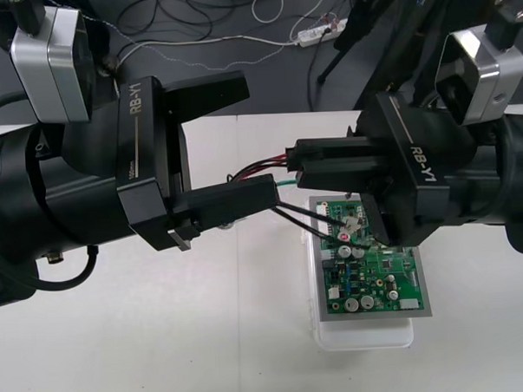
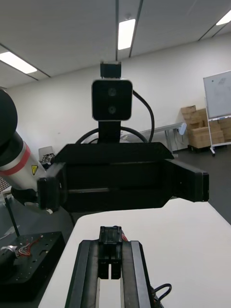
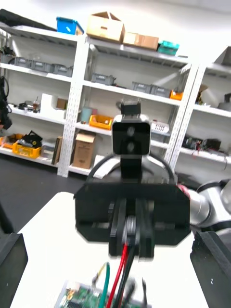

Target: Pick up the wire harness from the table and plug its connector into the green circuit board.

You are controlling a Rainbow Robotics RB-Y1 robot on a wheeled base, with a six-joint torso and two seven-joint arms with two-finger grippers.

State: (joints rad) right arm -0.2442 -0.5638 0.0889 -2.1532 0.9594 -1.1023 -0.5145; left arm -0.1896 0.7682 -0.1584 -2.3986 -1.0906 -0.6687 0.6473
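- Handover: your right gripper (image 1: 295,160) clamped the wire harness (image 1: 260,167) over the green circuit board (image 1: 378,282).
- Your left gripper (image 1: 259,137) gaped wide alongside.
- Next likely needed the left gripper to close on the harness.

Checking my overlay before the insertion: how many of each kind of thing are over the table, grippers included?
Grippers: 2 (left gripper, right gripper)
Wire harness: 1
Green circuit board: 1
White base: 1
Total: 5

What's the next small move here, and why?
Probably shut the left pincer on the harness wires: it stands open around them beside the green circuit board, while the right pincer is shut on their far end.
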